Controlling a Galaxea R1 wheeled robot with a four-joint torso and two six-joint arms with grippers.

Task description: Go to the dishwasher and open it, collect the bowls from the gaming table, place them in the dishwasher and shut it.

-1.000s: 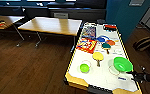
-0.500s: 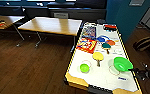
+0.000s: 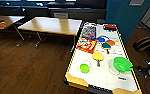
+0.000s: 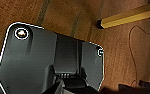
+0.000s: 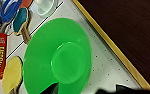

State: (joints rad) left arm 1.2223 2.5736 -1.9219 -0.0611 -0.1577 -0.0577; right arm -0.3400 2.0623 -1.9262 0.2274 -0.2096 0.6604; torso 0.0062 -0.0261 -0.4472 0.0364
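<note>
Collection step in hand, robot parked at the near end of the gaming table point(image 3: 101, 75), a white worktop with a yellow edge.

Wide green bowl point(image 3: 122, 63) sits tilted near the right edge. Right end effector point(image 3: 138, 68) reaches its rim; cannot tell whether it is spread or pinching.

Small lime bowl point(image 3: 84, 67) rests near the left edge, untouched.

Next move, by judgement: a secure rim grip and a level lift.

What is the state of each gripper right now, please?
Left gripper: cannot be told; its fingers are not visible.
Right gripper: at the rim of the wide green bowl on the gaming table; whether it grips cannot be told.
</note>
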